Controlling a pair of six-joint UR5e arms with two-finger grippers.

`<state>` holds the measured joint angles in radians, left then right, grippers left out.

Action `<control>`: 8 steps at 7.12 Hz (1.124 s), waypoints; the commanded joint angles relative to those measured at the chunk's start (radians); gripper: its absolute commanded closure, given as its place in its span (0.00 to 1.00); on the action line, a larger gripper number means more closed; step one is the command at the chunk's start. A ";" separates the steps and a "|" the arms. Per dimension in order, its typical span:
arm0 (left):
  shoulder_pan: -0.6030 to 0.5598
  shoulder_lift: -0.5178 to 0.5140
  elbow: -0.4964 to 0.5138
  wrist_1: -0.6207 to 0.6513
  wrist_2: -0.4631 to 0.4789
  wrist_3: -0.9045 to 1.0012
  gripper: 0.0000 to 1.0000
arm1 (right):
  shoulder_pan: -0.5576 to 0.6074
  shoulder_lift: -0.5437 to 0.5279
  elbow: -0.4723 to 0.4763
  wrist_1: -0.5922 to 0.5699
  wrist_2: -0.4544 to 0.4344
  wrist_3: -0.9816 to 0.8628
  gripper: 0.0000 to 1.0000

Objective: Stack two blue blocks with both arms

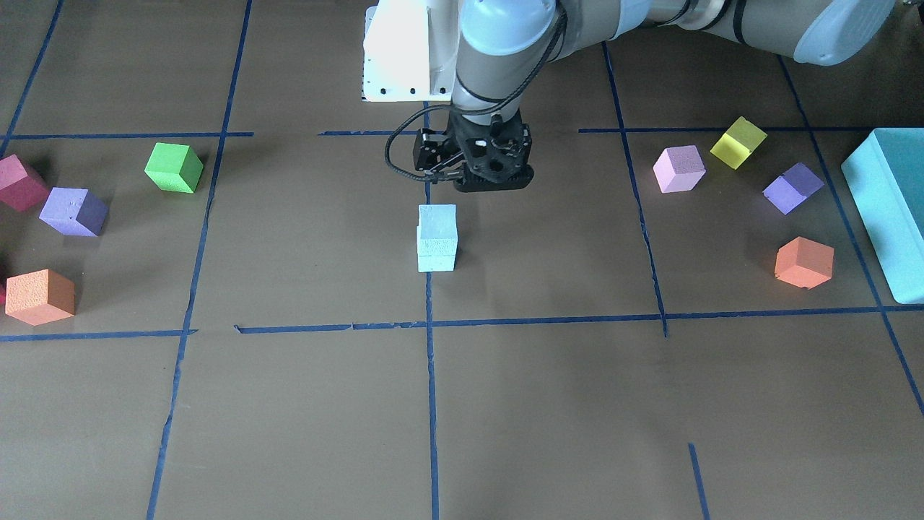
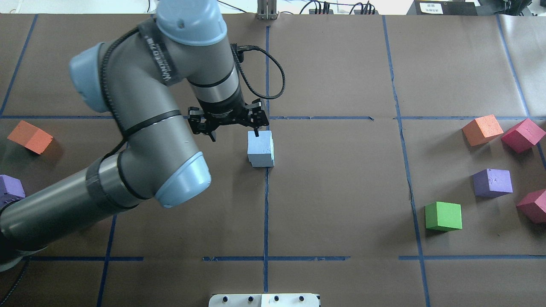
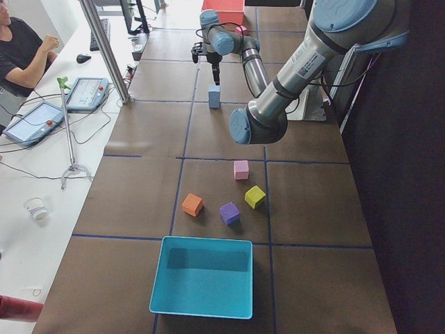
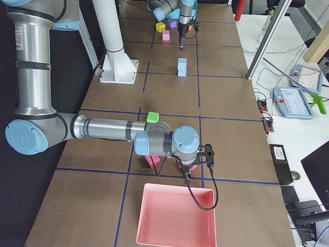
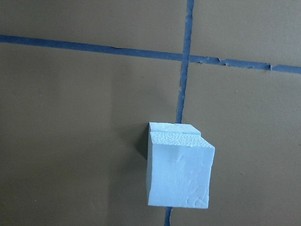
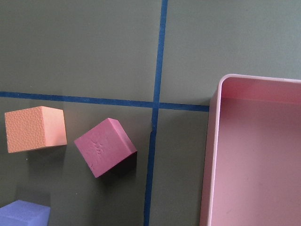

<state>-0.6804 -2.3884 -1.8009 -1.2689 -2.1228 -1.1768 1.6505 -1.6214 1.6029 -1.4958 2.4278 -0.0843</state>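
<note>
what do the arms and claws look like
The left arm and right arm are grey tubes with pale blue joint caps and black bands. The left arm bears pale lettering near the wrist. Each ends in a black two-finger claw, the left claw and right claw, fed by a looping black cable.

overhead: high, downward | front: opposite, steep | sides: table (image 2: 341,192) ends | wrists: close, downward | overhead+front share: blue blocks (image 1: 437,238)

A green block (image 1: 173,167) sits on the brown desk (image 1: 548,404). A yellow block (image 1: 738,142), a pink block (image 1: 678,169) and a purple block (image 1: 792,188) sit near a teal box (image 1: 884,209). A pink tray (image 4: 175,216) lies at the other end.
</note>
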 commanded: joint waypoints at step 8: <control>-0.653 0.714 -0.208 0.008 -0.129 1.051 0.00 | -0.031 -0.032 0.092 0.008 -0.012 0.121 0.00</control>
<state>-1.2199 -1.7488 -2.0631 -1.2564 -2.2179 -0.2920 1.6229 -1.6525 1.6926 -1.4893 2.4141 0.0286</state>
